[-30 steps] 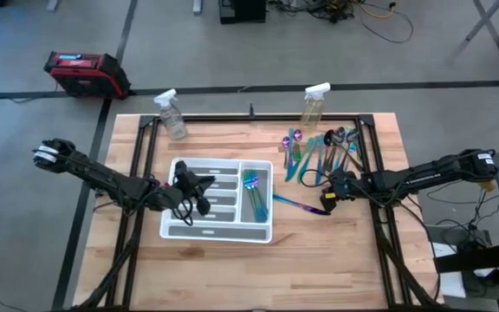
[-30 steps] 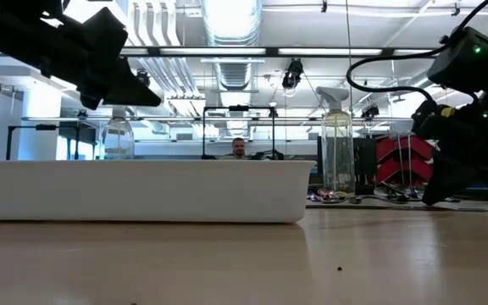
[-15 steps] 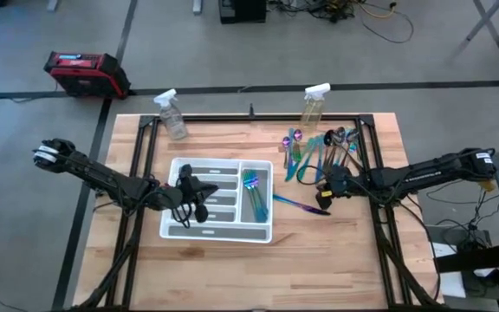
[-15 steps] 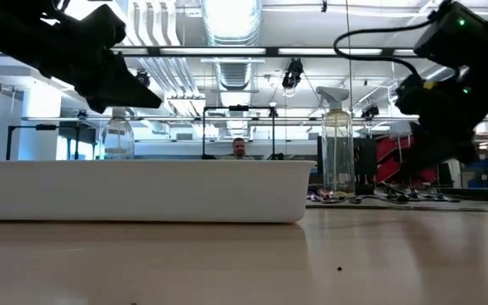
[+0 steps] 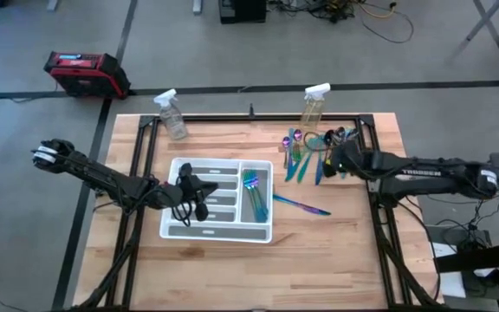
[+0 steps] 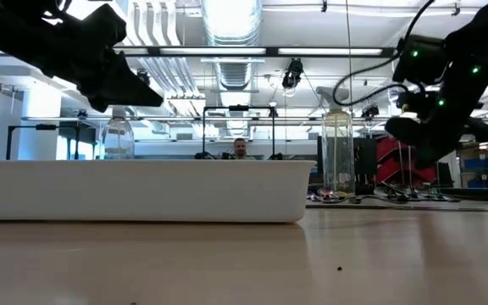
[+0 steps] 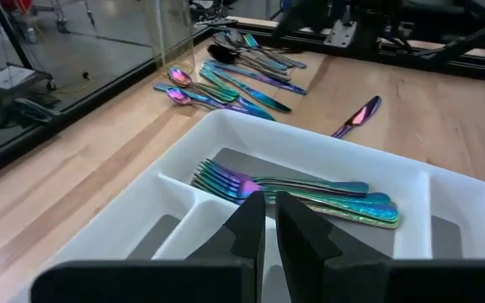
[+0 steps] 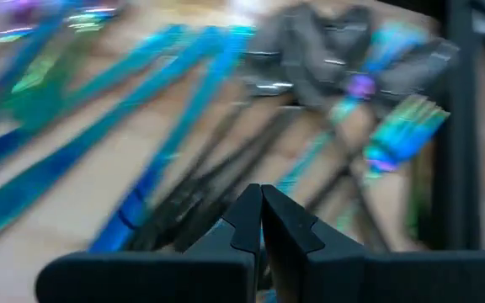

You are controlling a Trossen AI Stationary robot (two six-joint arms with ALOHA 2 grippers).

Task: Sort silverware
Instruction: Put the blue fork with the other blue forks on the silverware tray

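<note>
A white divided tray (image 5: 173, 227) sits mid-table with iridescent forks (image 5: 254, 191) in its right compartment. A loose pile of silverware (image 5: 306, 152) lies at the far right, and one purple knife (image 5: 301, 205) rests flat on the wood right of the tray. My left gripper (image 5: 202, 198) hovers shut over the tray's left compartments; in its wrist view my left gripper (image 7: 270, 227) points toward the forks (image 7: 310, 194). My right gripper (image 5: 329, 160) is shut and empty above the pile's right part; my right gripper (image 8: 261, 215) looks down on blurred utensils (image 8: 183, 126).
Two clear spray bottles (image 5: 171, 115) (image 5: 314, 106) stand at the far edge. A black frame rail (image 5: 258, 119) borders the work area. A red case (image 5: 85, 71) lies on the floor beyond the table. Bare wood lies near the front edge. A person (image 6: 240, 148) shows far behind.
My right gripper has swung from beside the purple knife toward the table's far edge and risen, tipping less steeply down over the silverware pile. It has stayed shut. The knife lies where it was.
</note>
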